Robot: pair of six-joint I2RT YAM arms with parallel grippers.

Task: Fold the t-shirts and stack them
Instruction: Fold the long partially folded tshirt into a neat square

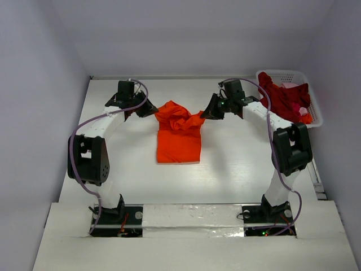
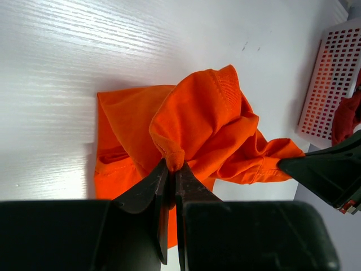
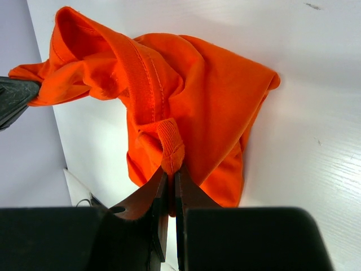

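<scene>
A bright orange t-shirt (image 1: 179, 135) lies mid-table, its near part flat and its far part bunched and lifted. My left gripper (image 1: 151, 110) is shut on the shirt's left far edge; in the left wrist view a pinch of orange cloth (image 2: 194, 121) sits between the closed jaws of that gripper (image 2: 172, 168). My right gripper (image 1: 207, 113) is shut on the right far edge, and the right wrist view shows its jaws (image 3: 171, 172) closed on a ribbed hem of the orange shirt (image 3: 197, 96). Dark red t-shirts (image 1: 285, 99) fill the basket.
A white plastic lattice basket (image 1: 316, 110) stands at the table's far right corner; its side shows in the left wrist view (image 2: 333, 84). The opposite gripper's black fingertip shows at each wrist view's edge. Bare white table surrounds the shirt.
</scene>
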